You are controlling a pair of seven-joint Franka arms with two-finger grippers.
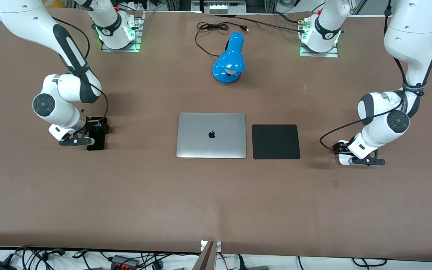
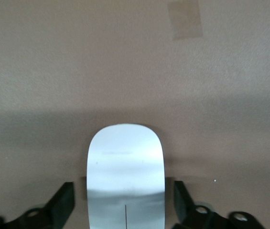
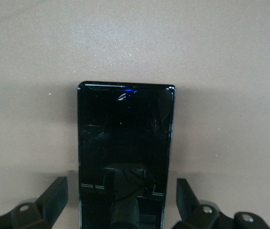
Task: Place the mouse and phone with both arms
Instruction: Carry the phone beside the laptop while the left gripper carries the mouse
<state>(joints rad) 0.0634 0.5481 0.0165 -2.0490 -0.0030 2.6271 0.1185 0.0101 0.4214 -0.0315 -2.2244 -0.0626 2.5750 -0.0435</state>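
At the table's [image 1: 216,202] ends: left gripper [image 2: 125,202] spread astride the mouse [image 2: 125,167], fingers [image 2: 60,202] apart from it. Right gripper [image 3: 123,202] likewise gaping astride the phone [image 3: 125,143] (both lying flat).

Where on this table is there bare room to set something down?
The wide strip of table nearer the camera than the laptop and mouse pad is bare. Crowded: the right hand at the phone, the left hand at the mouse.

laptop [image 1: 211,135] beside mouse pad [image 1: 276,141], lamp [image 1: 229,60] farther from camera.
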